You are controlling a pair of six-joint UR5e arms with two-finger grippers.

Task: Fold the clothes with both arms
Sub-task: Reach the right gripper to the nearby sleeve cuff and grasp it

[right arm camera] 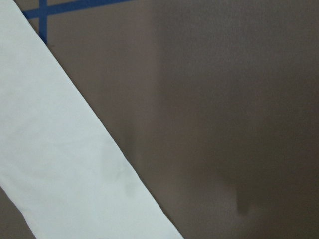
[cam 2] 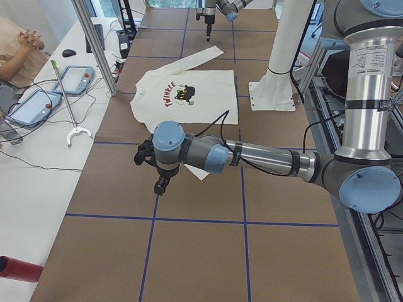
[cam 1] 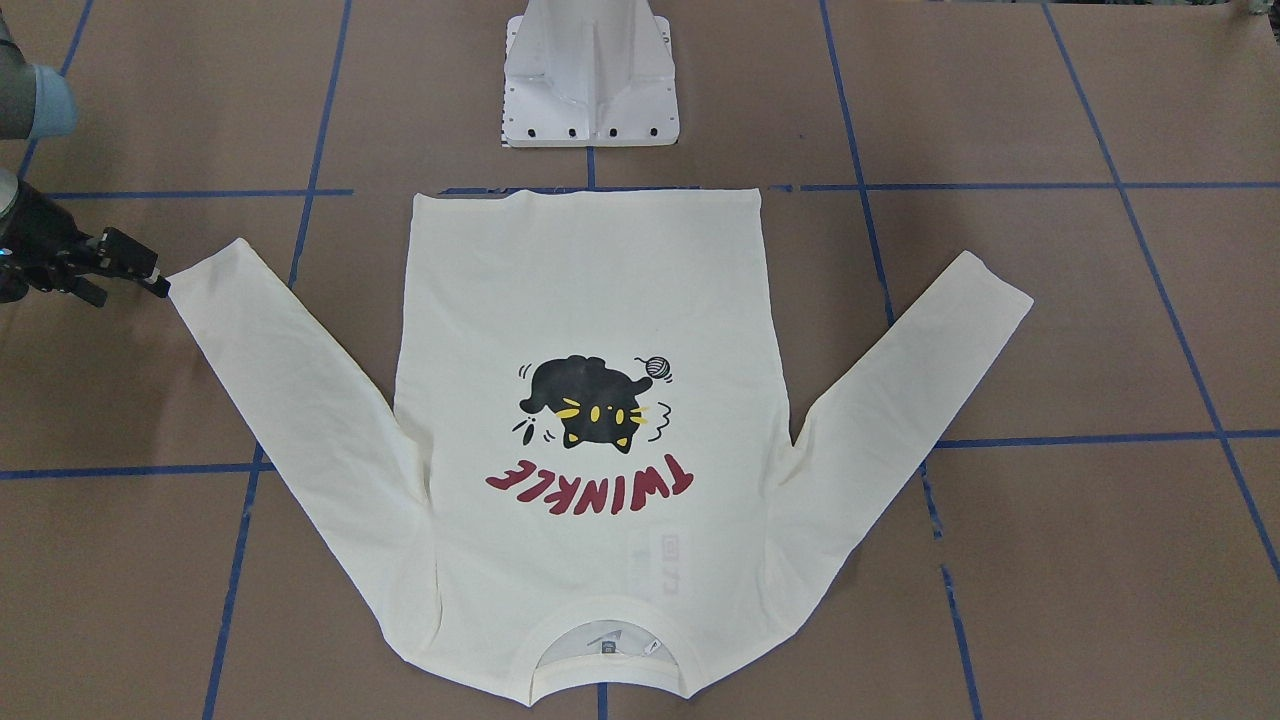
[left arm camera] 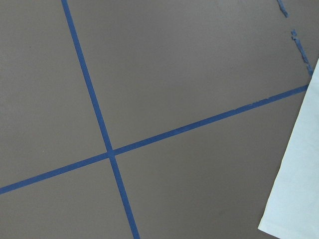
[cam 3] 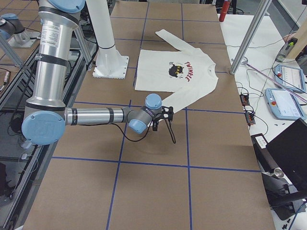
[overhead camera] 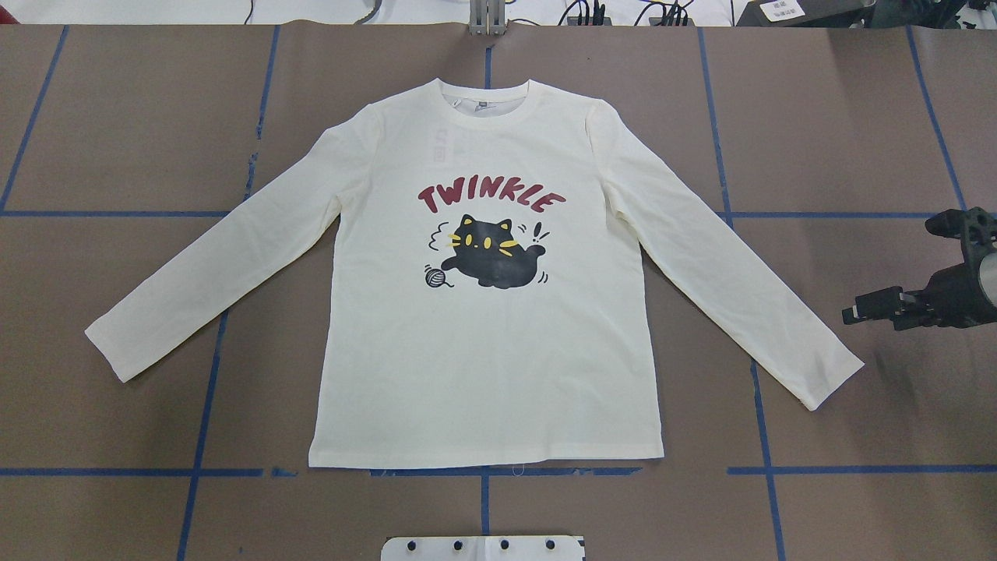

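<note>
One cream T-shirt (overhead camera: 483, 351) lies flat, print up, mid brown surface (overhead camera: 117, 156), collar away from robot, sleeves splayed. Right pincer (overhead camera: 861, 310) just beside one cuff (overhead camera: 826, 374), prongs look spread. Left pincer (cam 2: 161, 185) raised high, away from shirt; cannot tell its grip.
</note>
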